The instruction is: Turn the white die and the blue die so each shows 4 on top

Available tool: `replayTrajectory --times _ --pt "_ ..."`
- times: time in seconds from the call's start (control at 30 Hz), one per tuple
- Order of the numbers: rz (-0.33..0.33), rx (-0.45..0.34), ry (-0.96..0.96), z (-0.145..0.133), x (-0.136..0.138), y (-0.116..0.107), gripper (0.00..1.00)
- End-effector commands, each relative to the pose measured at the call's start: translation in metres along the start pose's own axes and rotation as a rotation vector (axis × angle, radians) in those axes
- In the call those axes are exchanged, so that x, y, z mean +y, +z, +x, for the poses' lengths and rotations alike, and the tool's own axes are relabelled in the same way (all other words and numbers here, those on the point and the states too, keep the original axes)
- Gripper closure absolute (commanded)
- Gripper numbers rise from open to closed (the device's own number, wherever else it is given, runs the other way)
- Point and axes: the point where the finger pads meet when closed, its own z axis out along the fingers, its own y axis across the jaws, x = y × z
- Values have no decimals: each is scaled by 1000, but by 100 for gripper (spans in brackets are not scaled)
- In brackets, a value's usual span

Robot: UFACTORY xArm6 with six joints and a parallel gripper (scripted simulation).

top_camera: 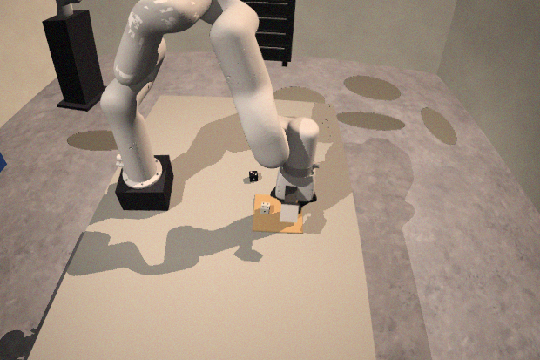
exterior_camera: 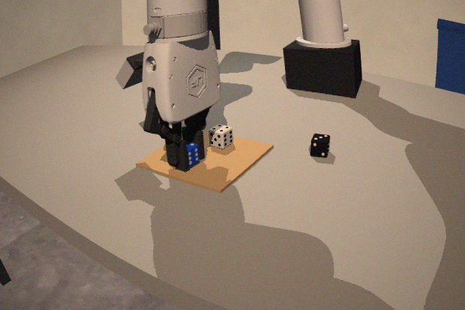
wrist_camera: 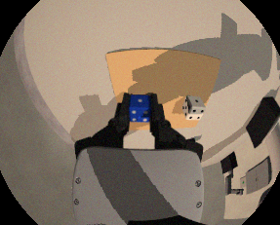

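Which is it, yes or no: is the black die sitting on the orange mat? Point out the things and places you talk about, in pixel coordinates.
No, the black die [top_camera: 253, 176] [exterior_camera: 320, 145] sits on the table beside the mat [top_camera: 266, 223] [exterior_camera: 232, 167] [wrist_camera: 150, 59].

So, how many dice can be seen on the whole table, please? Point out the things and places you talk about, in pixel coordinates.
3. The blue die [exterior_camera: 193, 155] [wrist_camera: 140, 108] is between the fingers of the tool [exterior_camera: 192, 155] [wrist_camera: 140, 101], over the mat [top_camera: 266, 224] [exterior_camera: 232, 170] [wrist_camera: 160, 59]; the white die [top_camera: 265, 207] [exterior_camera: 220, 136] [wrist_camera: 194, 108] is on the mat; the black die [top_camera: 253, 176] [exterior_camera: 319, 145] is off it.
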Motion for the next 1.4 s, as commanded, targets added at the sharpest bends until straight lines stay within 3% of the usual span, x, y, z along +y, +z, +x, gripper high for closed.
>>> replayTrajectory --times 0.0,1.37 --pt "4 0 0 0 -2 -1 79" --pt "4 0 0 0 -2 3 79"
